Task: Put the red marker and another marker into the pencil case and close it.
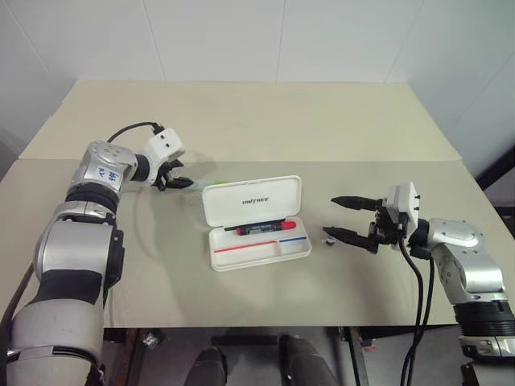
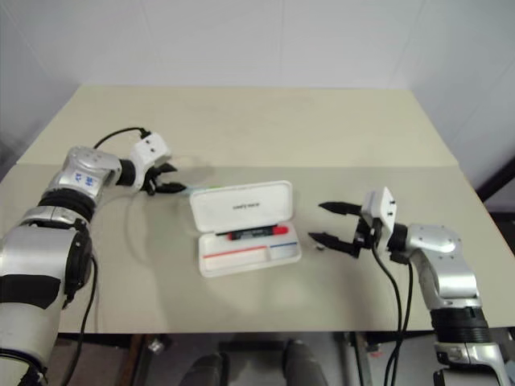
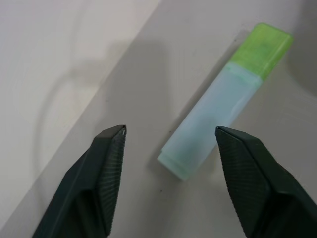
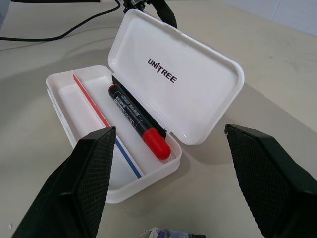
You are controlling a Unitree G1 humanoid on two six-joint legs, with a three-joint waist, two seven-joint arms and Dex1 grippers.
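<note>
Left gripper point(image 3: 168, 134) fingers apart over the green-capped highlighter point(image 3: 223, 101) lying flat on the tabletop point(image 1: 265, 121), pencil case point(image 1: 257, 229) open just beside it, red marker point(image 4: 136, 119) inside along the hinge, small dark bit point(image 1: 328, 240), right gripper point(image 1: 344, 217) fingers wide apart, empty.

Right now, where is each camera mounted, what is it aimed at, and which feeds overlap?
Head eyes: forward and down over the table; both arms show, pencil case centered.
Left wrist: along the left gripper, fingers apart around the highlighter.
Right wrist: along the open right gripper at the open case with the red marker inside.
Shared: the two eyes match; head and right wrist both see the case.
</note>
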